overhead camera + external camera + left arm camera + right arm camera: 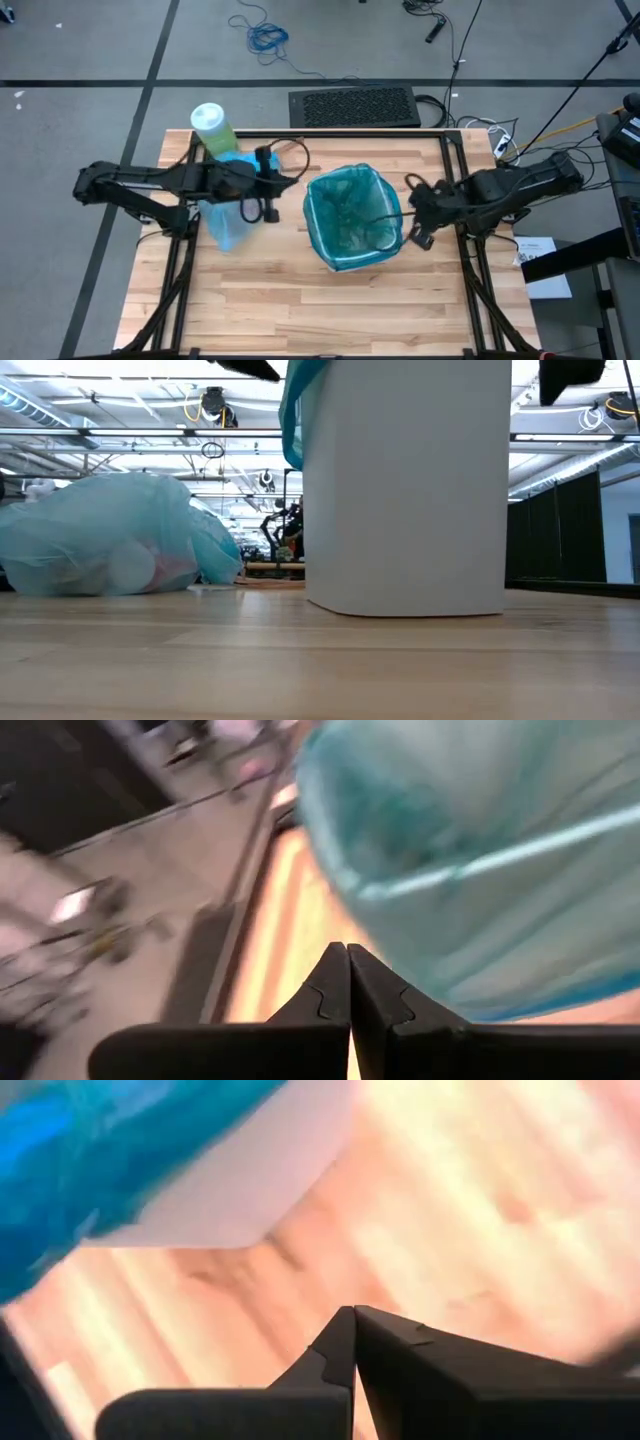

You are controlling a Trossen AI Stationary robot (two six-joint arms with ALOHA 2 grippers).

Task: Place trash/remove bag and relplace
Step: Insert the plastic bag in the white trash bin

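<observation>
The sky-blue bag (226,218) lies stuffed on the table's left part, resting on its side (100,540). Pale and reddish trash (140,568) shows dimly through its skin. A white wastebasket (405,490) stands mid-table, lined with a darker teal bag (350,215) folded over its rim. My left gripper (283,183) hovers shut above the blue bag, pointing at the basket (348,948). My right gripper (407,212) is shut beside the basket's right rim (355,1310).
A large green bottle with a white cap (212,128) stands at the table's far-left corner, just behind the blue bag. Bare wood (330,310) stretches along the near half of the table. A keyboard (352,106) and cables lie on the floor beyond the far edge.
</observation>
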